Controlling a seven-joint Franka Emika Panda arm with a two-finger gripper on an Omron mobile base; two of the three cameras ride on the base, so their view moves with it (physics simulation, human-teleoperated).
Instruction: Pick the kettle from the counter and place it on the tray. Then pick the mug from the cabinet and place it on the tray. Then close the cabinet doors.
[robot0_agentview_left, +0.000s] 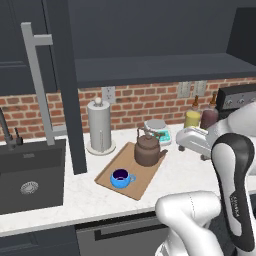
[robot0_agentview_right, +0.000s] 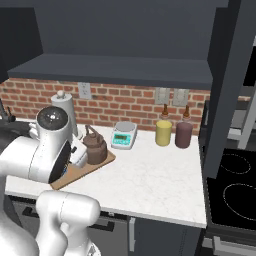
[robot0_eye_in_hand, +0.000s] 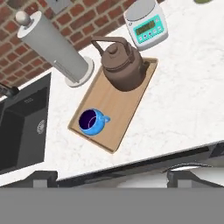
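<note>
The end effector (robot0_eye_in_hand: 111, 177) hangs wide open, gripping nothing, well above the counter (robot0_eye_in_hand: 183, 109). In the hand view, the mug (robot0_eye_in_hand: 91, 122) stands at the tray's (robot0_eye_in_hand: 118, 111) 7 o'clock end and the kettle (robot0_eye_in_hand: 121, 65) at its 1 o'clock end. Farther back, the cabinet door (robot0_agentview_left: 65, 85) stands swung open beside the paper-towel holder (robot0_agentview_left: 99, 125).

No legible text, labels, brands or numbers are present. The kitchen scale (robot0_eye_in_hand: 146, 24) carries a display and small buttons, but its characters are too blurred to read.
</note>
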